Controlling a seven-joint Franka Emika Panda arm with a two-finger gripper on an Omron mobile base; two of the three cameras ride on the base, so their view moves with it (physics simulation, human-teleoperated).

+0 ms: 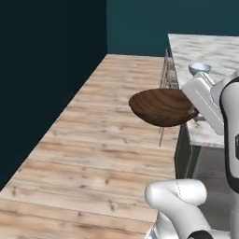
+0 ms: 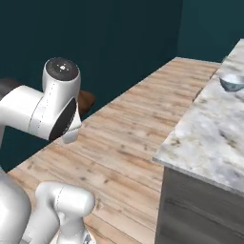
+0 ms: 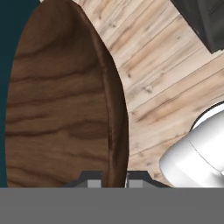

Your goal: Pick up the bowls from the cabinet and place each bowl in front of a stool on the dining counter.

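Above plank floor [image 1: 102, 135], tool [image 3: 113, 177] apparently pinches wooden bowl [image 1: 161, 106].

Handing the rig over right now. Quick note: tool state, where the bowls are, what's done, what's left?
Tool: shut on the rim of the wooden bowl, carried in the air above the plank floor, beside the dining counter.
Light blue bowl: already sitting on the dining counter, towards its near end.
Stools: wire legs of one stand by the counter edge; whether the light blue bowl sits in front of a stool I cannot tell.
Done: wooden bowl is out of the cabinet.
Left: set the wooden bowl on the counter in front of a stool and release.
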